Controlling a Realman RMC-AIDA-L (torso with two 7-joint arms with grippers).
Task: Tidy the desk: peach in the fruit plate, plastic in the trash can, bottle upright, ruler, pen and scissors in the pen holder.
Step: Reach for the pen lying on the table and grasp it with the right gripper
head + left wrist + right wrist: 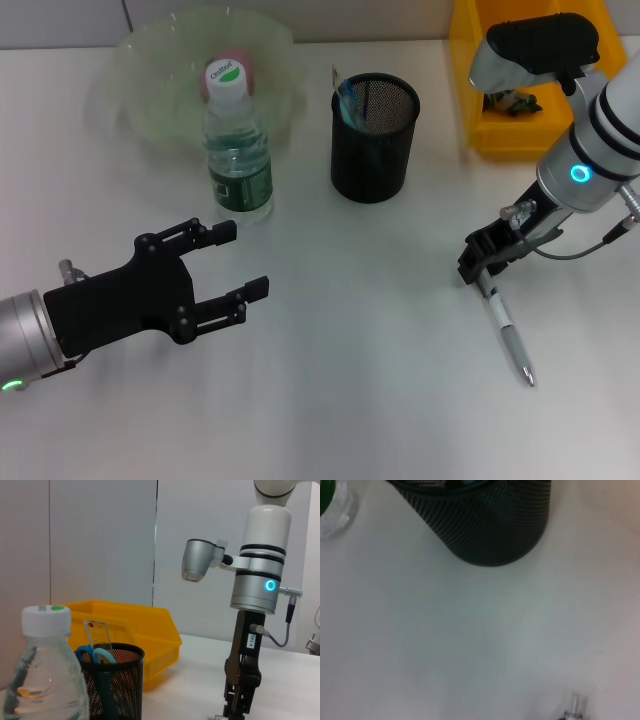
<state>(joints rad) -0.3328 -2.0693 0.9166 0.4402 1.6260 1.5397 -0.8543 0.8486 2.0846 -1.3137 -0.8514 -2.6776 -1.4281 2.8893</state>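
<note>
The pen (508, 335) lies on the white desk at the right. My right gripper (478, 268) is down at the pen's upper end; it also shows in the left wrist view (239, 702). The pen's end shows in the right wrist view (574, 705). The bottle (238, 150) stands upright in front of the green fruit plate (150, 95), with the pink peach (240, 58) in the plate behind its cap. The black mesh pen holder (375, 130) holds the ruler (97, 632) and blue-handled scissors (95, 656). My left gripper (238, 262) is open and empty, raised at the left.
The yellow bin (500, 135) stands at the back right with crumpled plastic (512, 102) inside. The right arm's wrist camera housing (535, 45) hangs above the bin.
</note>
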